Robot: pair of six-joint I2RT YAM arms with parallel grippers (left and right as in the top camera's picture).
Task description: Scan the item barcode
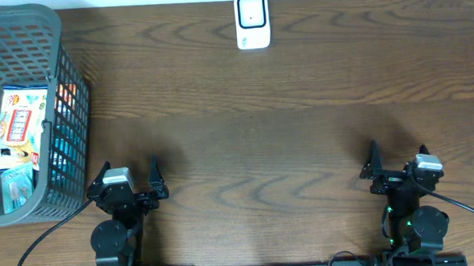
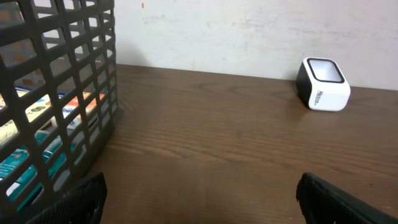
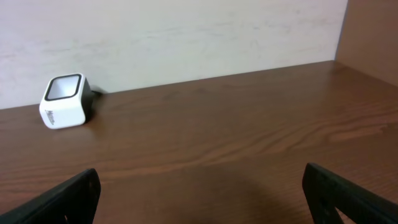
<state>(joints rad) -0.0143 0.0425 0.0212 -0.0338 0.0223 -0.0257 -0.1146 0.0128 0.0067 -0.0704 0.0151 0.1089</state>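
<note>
Nothing is done yet: left hand (image 1: 130,167) and right hand (image 1: 398,150) gape empty; packets (image 1: 20,123) lie in the basket (image 1: 73,118), barcode scanner (image 1: 252,21) unused.

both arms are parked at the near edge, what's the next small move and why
Probably lift the left gripper over the basket rim. It and the right gripper stand open and empty, the only items, the boxes, lie in the basket on the left arm's side, and the scanner has nothing before it.
</note>
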